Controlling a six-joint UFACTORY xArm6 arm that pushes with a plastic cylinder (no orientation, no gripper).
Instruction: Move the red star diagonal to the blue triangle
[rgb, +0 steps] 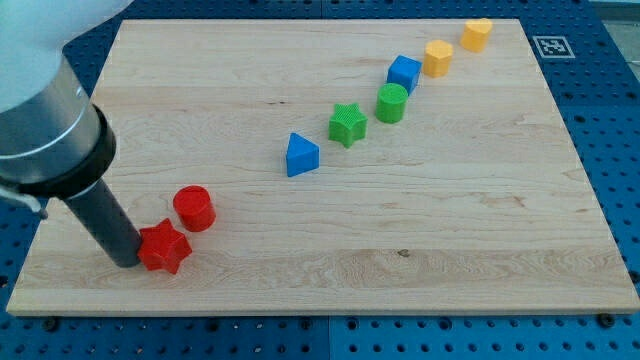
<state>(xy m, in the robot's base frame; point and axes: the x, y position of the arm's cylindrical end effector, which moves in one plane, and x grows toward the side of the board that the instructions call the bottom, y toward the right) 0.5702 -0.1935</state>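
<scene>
Beside my dark tip (128, 262): red star (164, 247), red cylinder (194, 208). Farther off: blue triangle (301, 155), green star (347, 124).

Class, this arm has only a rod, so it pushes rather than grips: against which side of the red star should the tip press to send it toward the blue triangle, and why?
Press the red star on its lower-left side, where my tip already touches it. The blue triangle lies up and to the view's right. The red cylinder sits close above the star and may get nudged.

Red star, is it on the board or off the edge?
On the board: the red star lies flat on the wood, my tip touching it.
</scene>
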